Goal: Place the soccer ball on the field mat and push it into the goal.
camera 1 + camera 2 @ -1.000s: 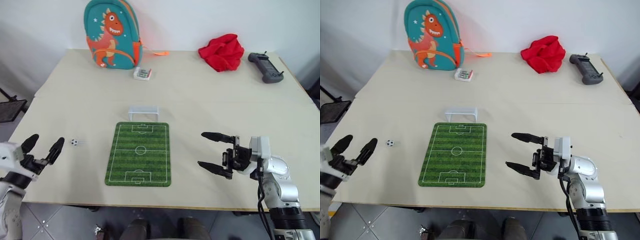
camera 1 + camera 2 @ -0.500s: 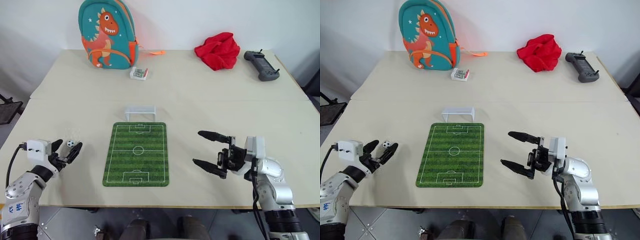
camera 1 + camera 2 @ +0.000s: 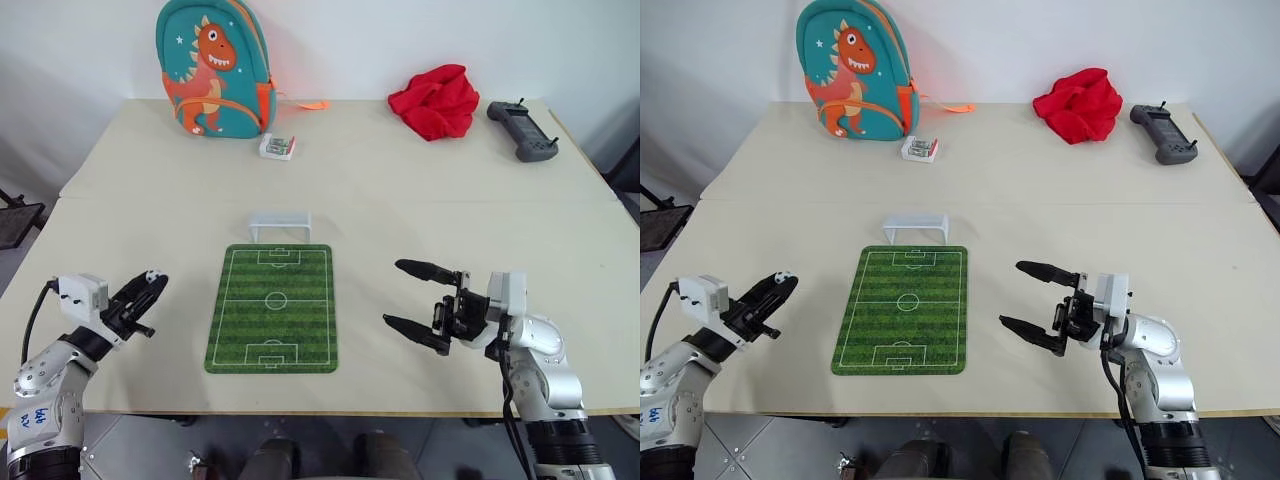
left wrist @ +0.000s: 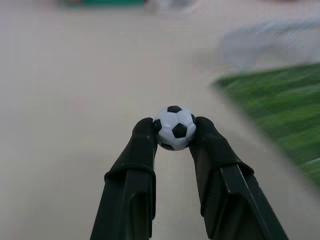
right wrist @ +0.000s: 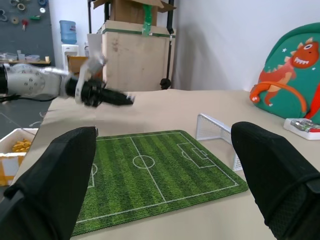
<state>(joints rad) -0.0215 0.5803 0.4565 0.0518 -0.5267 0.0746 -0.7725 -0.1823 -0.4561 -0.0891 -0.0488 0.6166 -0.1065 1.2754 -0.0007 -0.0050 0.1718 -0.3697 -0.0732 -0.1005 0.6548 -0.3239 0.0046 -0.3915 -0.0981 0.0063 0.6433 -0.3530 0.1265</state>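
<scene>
I have the tiny white soccer ball with black patches [image 4: 174,128] pinched between the tips of my left gripper [image 3: 146,289], held just above the beige table [image 3: 400,190] at about nine o'clock of the flat green field mat with white pitch lines [image 3: 273,308]. My right gripper [image 3: 416,306] hangs spread and empty at the mat's three o'clock. I judge the pickup done; next I carry the ball over the mat, set it down gently so it doesn't roll, then nudge it toward the small white goal frame [image 3: 279,225] at twelve o'clock.

On the table [image 3: 400,200]: one soccer ball [image 4: 174,128], one field mat [image 3: 273,307], one goal [image 3: 279,225], one backpack [image 3: 208,68], one red cloth [image 3: 434,102], one controller [image 3: 522,130], one small box [image 3: 278,147]. Two grippers: left gripper [image 3: 146,290], right gripper [image 3: 405,295].
</scene>
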